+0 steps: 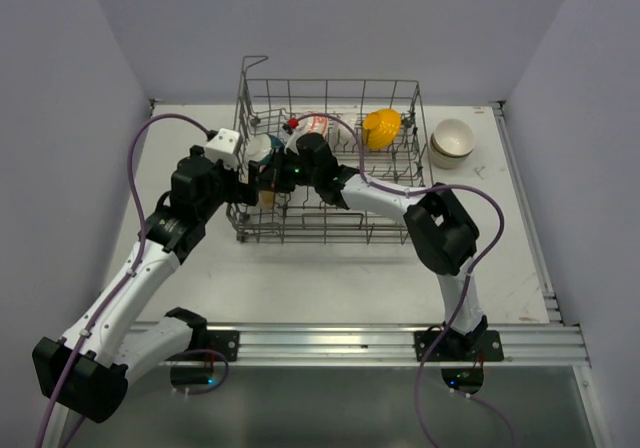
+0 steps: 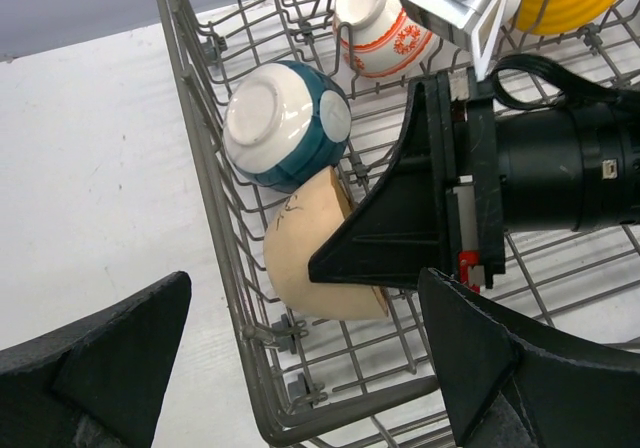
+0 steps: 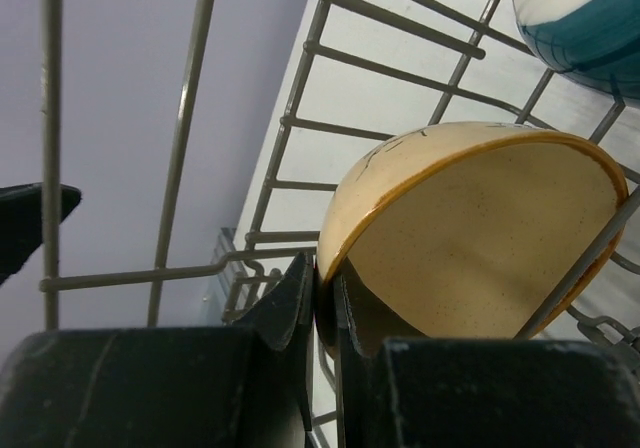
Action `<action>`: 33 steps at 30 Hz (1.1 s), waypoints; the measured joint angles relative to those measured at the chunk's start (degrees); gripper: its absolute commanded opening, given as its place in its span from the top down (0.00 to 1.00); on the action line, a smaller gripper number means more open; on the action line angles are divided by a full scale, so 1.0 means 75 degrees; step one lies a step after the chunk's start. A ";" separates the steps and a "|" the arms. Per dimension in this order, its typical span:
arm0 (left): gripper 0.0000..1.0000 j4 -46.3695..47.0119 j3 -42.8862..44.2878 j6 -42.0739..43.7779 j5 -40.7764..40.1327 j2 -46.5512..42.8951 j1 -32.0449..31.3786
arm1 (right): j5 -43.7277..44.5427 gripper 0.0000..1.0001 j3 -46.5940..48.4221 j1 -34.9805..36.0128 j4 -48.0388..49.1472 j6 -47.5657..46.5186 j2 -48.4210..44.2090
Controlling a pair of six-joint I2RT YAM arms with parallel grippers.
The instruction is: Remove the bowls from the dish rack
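Pale lilac walls close in a white desk (image 1: pixel 330 288), with the dish rack (image 1: pixel 320 236) standing toward 12 o'clock on it. Within the rack, a yellow bowl (image 1: pixel 382 128) sits at about 1 o'clock, a white bowl with an orange-red pattern (image 2: pixel 375 18) near 11 o'clock, and a teal-and-white bowl (image 2: pixel 285 123) lies base-up toward 9 o'clock. Just beside it, a beige bowl (image 3: pixel 480 238) is tipped on edge near the 8 o'clock corner. Outside the rack, at its 3 o'clock, cream bowls (image 1: pixel 452 140) are stacked on the desk. The right end effector (image 3: pixel 322 293) reaches in from the 3 o'clock side, its fingers pinched narrow on the beige bowl's rim. The left end effector (image 1: pixel 245 188) hangs by the rack's 9 o'clock wall, fingers spread wide and holding nothing, close to the beige bowl. Bare desk lies at 6 o'clock of the rack, before the arm bases. The side wall runs near at 9 o'clock.
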 measured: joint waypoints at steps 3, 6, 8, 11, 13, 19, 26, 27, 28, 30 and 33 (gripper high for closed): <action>0.00 0.0000 0.0000 -0.0003 -0.0093 0.0000 0.0000 | -0.0224 1.00 -0.0082 -0.0157 0.0309 0.0382 -0.0050; 0.00 0.0000 0.0000 -0.0003 -0.0178 0.0000 0.0000 | -0.0367 1.00 -0.0082 -0.0274 0.0548 0.0597 -0.0119; 0.00 0.0000 0.0000 -0.0003 -0.0210 0.0000 0.0000 | -0.0396 1.00 -0.0082 -0.0312 0.0662 0.0679 -0.0207; 0.00 0.0000 0.0000 -0.0003 -0.0227 0.0000 0.0000 | -0.0399 1.00 -0.0082 -0.0393 0.0871 0.0793 -0.0294; 0.00 0.0000 0.0000 -0.0003 -0.0236 0.0000 0.0000 | -0.0396 1.00 -0.0082 -0.0449 0.0924 0.0836 -0.0323; 0.00 0.0012 -0.0020 -0.0012 -0.0236 0.0000 0.0000 | -0.0393 1.00 -0.0082 -0.0650 0.0801 0.0825 -0.0423; 0.00 0.0050 -0.0070 -0.0166 -0.0239 0.0111 0.0000 | -0.0358 1.00 0.0181 -0.1172 -0.0423 0.0058 -0.1107; 0.00 0.0052 -0.0070 -0.0175 -0.0242 0.0108 0.0000 | -0.0335 1.00 0.0326 -0.1291 -0.0737 -0.0146 -0.1241; 0.00 0.0052 -0.0073 -0.0181 -0.0245 0.0108 0.0000 | -0.0323 1.00 0.0446 -0.1393 -0.0973 -0.0323 -0.1355; 0.00 0.0055 -0.0076 -0.0189 -0.0245 0.0108 0.0000 | -0.0274 1.00 0.0749 -0.1687 -0.1550 -0.0784 -0.1679; 0.01 0.0064 -0.0085 -0.0192 -0.0245 0.0099 0.0000 | -0.0131 1.00 0.0985 -0.2259 -0.2261 -0.1396 -0.2279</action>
